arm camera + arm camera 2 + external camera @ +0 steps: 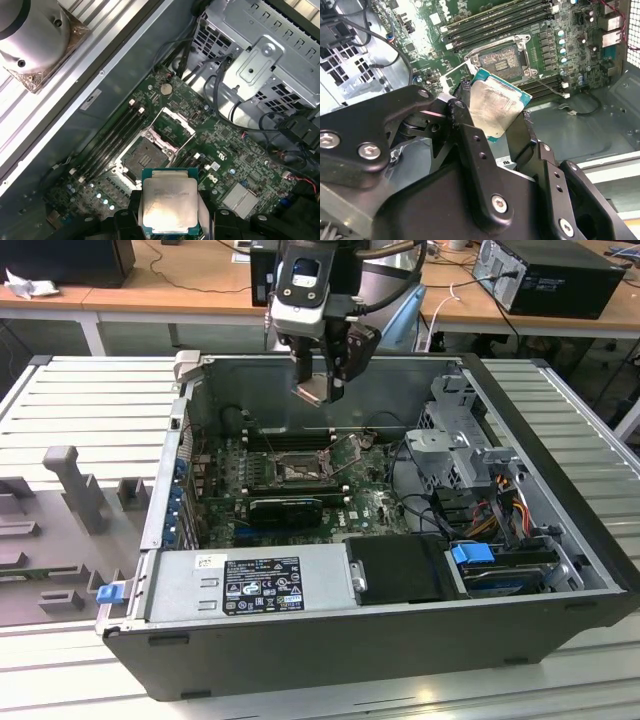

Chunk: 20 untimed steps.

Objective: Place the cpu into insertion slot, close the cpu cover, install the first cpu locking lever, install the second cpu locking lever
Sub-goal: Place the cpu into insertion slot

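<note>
My gripper [322, 388] is shut on the cpu [312, 391], a flat silver-faced chip with a green edge. It hangs above the open computer case, over the back of the green motherboard [370, 505]. In both wrist views the cpu [495, 107] [169, 200] sits between the black fingers [470, 132]. The insertion slot [298, 469] [501, 59] [142, 157] lies below with its dark pin field bare. The cpu cover [347, 449] [173, 129] stands swung up beside the slot.
The case wall [330, 635] rings the board. A metal drive cage [460, 445] and loose cables [420, 495] fill the exterior view's right. RAM sticks [112, 137] flank the slot, and a black card [285, 508] lies in front of it. Grey fixtures [75, 485] stand on the table to the left.
</note>
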Each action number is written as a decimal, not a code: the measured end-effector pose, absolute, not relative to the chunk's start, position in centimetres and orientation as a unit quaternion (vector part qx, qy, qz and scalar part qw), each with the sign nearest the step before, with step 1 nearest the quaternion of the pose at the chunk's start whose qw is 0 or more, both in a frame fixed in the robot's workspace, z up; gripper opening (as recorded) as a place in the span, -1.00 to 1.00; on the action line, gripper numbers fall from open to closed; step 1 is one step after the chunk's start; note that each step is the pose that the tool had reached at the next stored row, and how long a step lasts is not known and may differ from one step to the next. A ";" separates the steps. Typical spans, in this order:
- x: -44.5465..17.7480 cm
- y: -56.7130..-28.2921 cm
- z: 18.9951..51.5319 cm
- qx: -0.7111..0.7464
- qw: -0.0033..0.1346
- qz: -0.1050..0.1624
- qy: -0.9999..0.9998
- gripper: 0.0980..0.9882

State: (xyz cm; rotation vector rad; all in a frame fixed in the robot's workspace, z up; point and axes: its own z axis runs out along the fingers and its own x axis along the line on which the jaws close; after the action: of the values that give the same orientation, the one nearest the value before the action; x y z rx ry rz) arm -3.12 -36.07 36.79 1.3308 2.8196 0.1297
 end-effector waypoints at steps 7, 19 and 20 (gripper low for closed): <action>-3.1 -36.1 36.7 0.449 0.012 0.041 0.893 -0.03; -3.1 -36.1 36.7 0.483 0.013 0.041 0.874 -0.03; -3.1 -36.1 36.7 0.486 0.013 0.041 0.873 -0.03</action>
State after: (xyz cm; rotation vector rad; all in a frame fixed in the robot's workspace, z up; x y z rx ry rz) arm -3.11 -36.07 36.68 1.5153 2.7187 0.1270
